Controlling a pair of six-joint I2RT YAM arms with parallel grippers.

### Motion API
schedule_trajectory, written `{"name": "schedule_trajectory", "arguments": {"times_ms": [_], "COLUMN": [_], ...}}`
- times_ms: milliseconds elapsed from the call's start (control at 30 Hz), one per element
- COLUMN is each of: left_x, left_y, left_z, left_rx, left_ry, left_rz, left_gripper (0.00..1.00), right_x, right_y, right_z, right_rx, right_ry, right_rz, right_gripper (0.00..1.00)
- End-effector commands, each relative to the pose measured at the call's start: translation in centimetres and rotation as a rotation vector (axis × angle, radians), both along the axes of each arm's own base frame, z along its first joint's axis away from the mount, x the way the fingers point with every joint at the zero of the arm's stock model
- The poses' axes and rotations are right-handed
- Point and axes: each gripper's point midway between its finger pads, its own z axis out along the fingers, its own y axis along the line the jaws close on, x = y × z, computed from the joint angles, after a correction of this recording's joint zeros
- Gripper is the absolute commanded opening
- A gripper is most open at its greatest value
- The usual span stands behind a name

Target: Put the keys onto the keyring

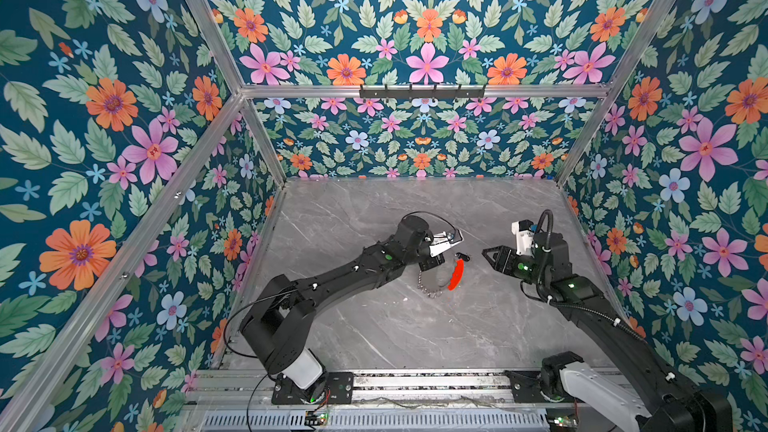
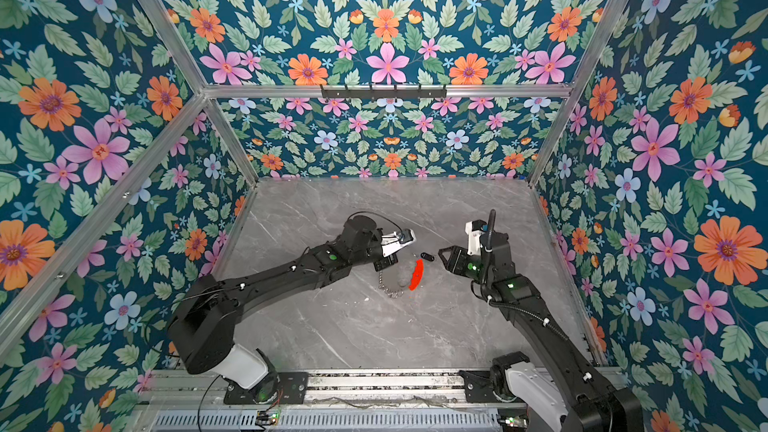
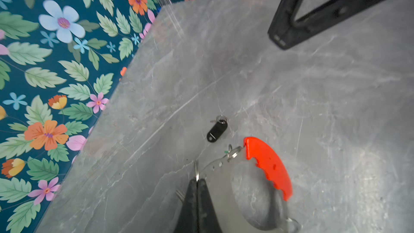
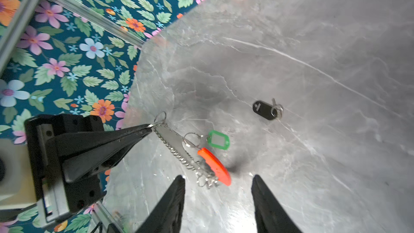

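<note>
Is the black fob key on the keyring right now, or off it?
Off. The black fob key lies by itself on the table, apart from the keyring.

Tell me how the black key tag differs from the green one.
The black tag is a solid dark oval; the green tag frames a white label. The black tag lies loose on the table, apart from the keyring; the green tag appears hooked onto the keyring beside its red-orange arc. Both carry a small silver ring.
</note>
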Motion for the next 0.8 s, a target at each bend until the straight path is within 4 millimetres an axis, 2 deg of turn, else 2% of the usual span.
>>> {"name": "schedule_trajectory", "arguments": {"times_ms": [0, 133, 300, 433, 600, 667, 767], "left_x": [-1.0, -1.5, -1.3, 0.1, 0.6, 0.4, 0.1], "left_y": [-1.0, -0.5, 0.6, 1.7, 2.3, 2.5, 3.1], "left_z": [5.9, 10.6, 13.8, 15.1, 15.8, 15.8, 16.3], "left_rx": [-0.254, -0.443, -0.586, -0.674, -0.806, -0.849, -0.904], "left_ry": [0.007, -0.024, -0.059, -0.075, -0.048, -0.03, -0.017], "left_rz": [-0.058, -0.071, -0.043, 0.053, 0.092, 0.089, 0.08], "left_gripper": [0.0, 0.0, 0.0, 0.0, 0.0, 0.0, 0.0], "right_x": [0.3, 1.8, 3.2, 2.8, 2.0, 1.9, 2.1], "right_y": [1.8, 3.5, 5.3, 7.4, 10.4, 10.7, 9.8], "right_z": [2.7, 5.4, 8.1, 8.6, 8.4, 8.4, 8.7], "right_rx": [0.06, 0.062, 0.073, 0.083, 0.123, 0.126, 0.094], "right_ry": [-0.024, -0.072, -0.107, -0.105, -0.094, -0.095, -0.126], "right_rz": [0.069, 0.093, 0.13, 0.177, 0.229, 0.229, 0.193], "right_gripper": [0.48, 0.48, 0.48, 0.48, 0.44, 0.43, 0.43]}}
